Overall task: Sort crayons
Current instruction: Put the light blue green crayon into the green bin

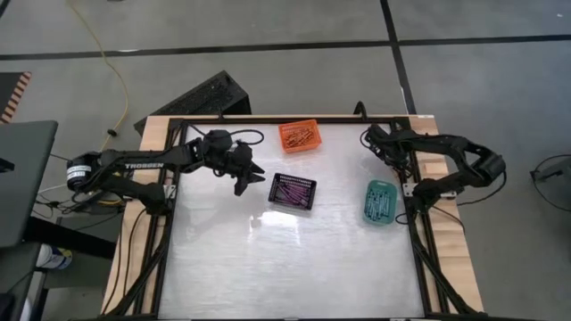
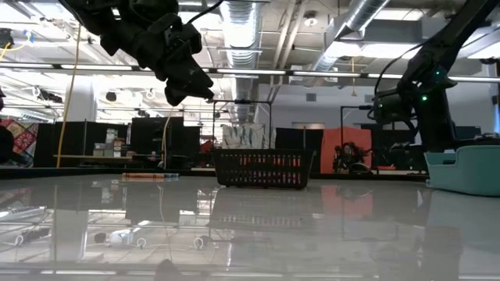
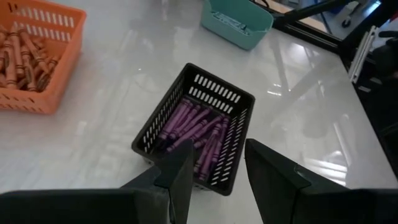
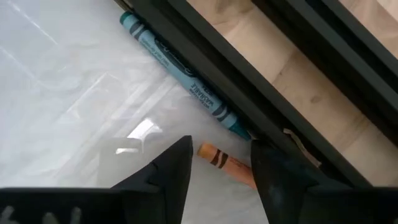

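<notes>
Crayons: two loose ones lie at the right gripper [image 4: 216, 163], whose fingers [image 4: 171, 171] stand spread with nothing between them, directly over an orange crayon [image 4: 227, 163] that rests flat on the white table [image 1: 294, 259]. Just beside it a teal-blue crayon [image 4: 180, 71] lies lengthwise along the dark frame rail [image 4: 205, 46] at the table's edge, its tip near the orange one; whether the two touch cannot be told. In the high view this gripper [image 1: 409, 189] sits low at the table's right edge, next to the teal basket [image 1: 380, 201], which holds teal-blue crayons [image 1: 378, 200]. The left gripper [image 3: 214, 171] hangs above the table, well clear of the surface, fingers [image 3: 273, 174] spread and empty, aimed at the black basket [image 3: 194, 127] below and ahead of it. That basket holds a heap of purple crayons [image 3: 196, 127] and stands near the table's middle. Farther off, at the table's far edge, the orange basket [image 1: 299, 135] holds orange-red crayons [image 3: 22, 56]. All three baskets stand apart from each other. In the low view the left gripper [image 2: 191, 86] is raised high, to the left of the black basket [image 2: 262, 168].
</notes>
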Motion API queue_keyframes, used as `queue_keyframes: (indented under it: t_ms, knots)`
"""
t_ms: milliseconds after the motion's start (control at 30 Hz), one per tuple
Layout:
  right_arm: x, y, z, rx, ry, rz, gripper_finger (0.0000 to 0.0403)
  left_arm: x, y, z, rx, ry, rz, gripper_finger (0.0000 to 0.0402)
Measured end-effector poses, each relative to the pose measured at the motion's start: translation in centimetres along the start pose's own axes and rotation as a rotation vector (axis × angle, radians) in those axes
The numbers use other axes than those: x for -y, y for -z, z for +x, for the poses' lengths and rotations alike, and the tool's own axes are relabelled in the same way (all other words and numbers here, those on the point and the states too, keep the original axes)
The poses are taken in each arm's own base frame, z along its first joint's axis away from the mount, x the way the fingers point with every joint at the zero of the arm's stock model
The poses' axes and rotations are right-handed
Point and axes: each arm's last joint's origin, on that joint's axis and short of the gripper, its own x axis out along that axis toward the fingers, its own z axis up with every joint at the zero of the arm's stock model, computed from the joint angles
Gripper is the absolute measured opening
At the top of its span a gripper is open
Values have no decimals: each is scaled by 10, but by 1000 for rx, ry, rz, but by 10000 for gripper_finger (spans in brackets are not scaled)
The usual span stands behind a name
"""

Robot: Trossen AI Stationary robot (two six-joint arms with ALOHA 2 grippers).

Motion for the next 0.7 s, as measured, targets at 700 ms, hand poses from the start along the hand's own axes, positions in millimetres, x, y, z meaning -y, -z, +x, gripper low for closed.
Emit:
queue_keyframes:
  t_ms: [700]
  knots:
    - [-14,-14,4,11,-178,-403,174,-2,0,-1,0,10,-47,132]
